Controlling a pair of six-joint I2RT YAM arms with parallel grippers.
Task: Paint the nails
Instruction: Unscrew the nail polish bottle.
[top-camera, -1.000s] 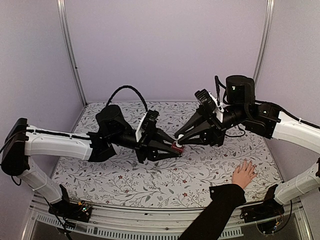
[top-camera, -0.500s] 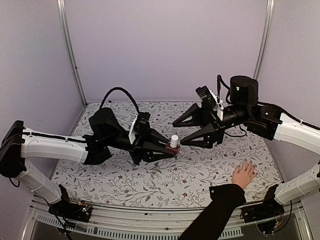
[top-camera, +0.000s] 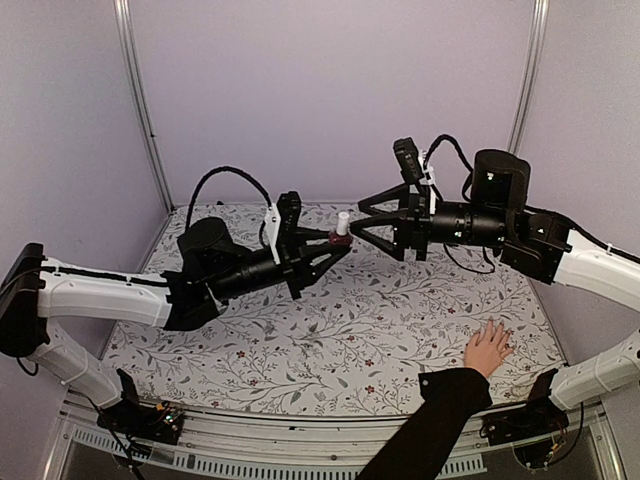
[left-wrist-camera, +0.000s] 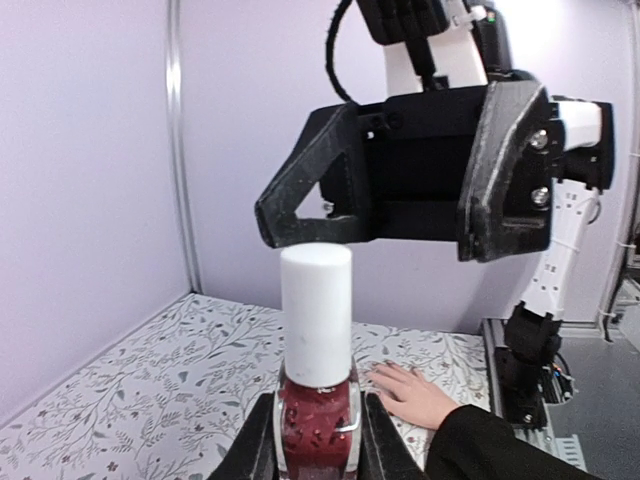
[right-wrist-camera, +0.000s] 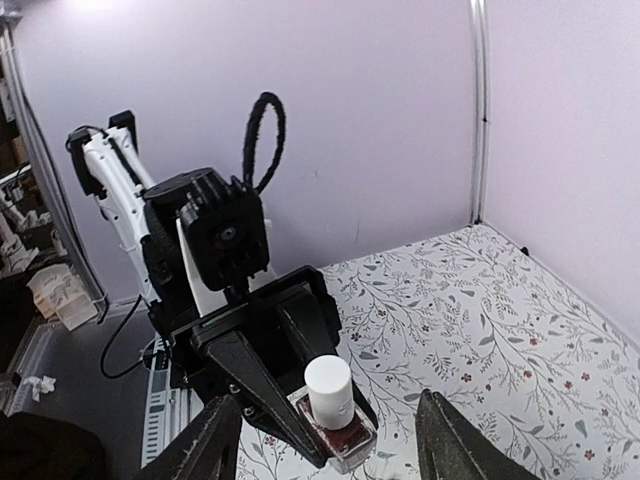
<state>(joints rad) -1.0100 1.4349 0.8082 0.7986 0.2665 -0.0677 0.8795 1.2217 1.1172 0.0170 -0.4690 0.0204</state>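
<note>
Overhead camera looks down from behind; close wrist cameras face each other, sharing the bottle (left-wrist-camera: 316, 360).

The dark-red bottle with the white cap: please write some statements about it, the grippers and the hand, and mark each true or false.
The left gripper holds the dark-red bottle by its body. True.
The white cap is off the bottle. False: it sits on the bottle.
The right gripper is shut on the cap. False: its jaws stand open, not gripping it.
The bottle stands on the table. False: it is held up above it.
The hand lies on the table with fingers spread. True.
</note>
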